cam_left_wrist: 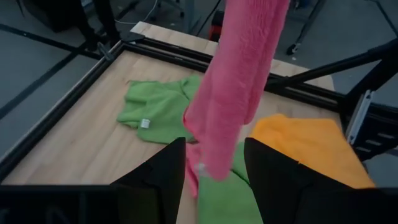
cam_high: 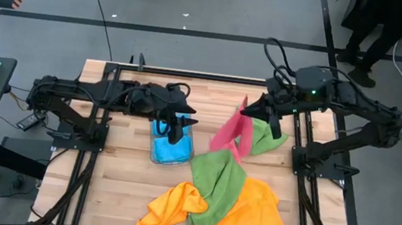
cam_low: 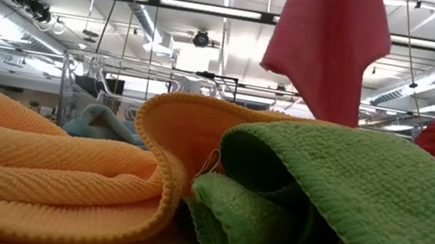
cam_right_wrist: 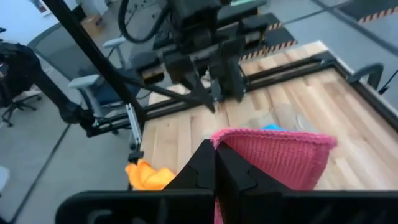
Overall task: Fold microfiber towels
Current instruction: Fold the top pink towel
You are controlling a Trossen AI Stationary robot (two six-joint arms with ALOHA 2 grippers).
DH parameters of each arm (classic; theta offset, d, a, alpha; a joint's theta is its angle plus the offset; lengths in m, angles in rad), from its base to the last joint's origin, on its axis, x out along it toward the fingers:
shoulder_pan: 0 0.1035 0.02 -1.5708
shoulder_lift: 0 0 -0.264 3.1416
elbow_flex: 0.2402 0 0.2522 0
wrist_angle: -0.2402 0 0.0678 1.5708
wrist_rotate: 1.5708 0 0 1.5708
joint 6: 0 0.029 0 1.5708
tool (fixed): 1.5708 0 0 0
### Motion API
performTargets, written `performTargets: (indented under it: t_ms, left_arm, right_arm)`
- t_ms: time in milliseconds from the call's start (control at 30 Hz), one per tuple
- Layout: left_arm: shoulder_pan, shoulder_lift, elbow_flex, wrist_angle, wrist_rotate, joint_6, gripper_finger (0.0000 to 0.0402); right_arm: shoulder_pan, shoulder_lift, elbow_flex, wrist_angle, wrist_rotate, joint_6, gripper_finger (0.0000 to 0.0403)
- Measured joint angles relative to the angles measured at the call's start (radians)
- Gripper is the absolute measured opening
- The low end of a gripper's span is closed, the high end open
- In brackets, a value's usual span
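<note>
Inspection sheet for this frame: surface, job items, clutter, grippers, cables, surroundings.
Surface: wooden table, dark frame.
Job's things: pink towel hanging from the right gripper; green towel, orange towel and another orange towel heaped at the front; second green towel behind; blue towel in the tray.
Clutter: clear plastic tray.
Grippers: right gripper shut on pink towel; left gripper open beside the hanging pink towel.
Cables: black cable across the floor.
Surroundings: person standing beyond the table.
</note>
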Motion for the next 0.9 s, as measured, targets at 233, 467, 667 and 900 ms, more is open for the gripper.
performTargets:
  t_ms: [233,467,667,900]
  left_arm:
    - [-0.014,0.0,0.0,0.014,0.0,-0.003,0.018]
    - [-0.014,0.009,-0.001,-0.003,0.0,-0.004,0.0204]
    - [-0.014,0.008,-0.001,-0.013,-0.018,-0.001,0.0218]
    - [-0.021,0.068,0.0,-0.007,-0.031,0.019,0.0253]
  right_arm:
    - [0.019,0.091,0.129,-0.034,0.052,-0.045,0.0004]
    - [0.018,0.162,0.26,-0.066,0.052,-0.085,0.0004]
    - [-0.005,0.208,0.379,-0.158,0.052,-0.1,0.0004]
    - [-0.005,0.218,0.404,-0.169,0.066,-0.098,0.0004]
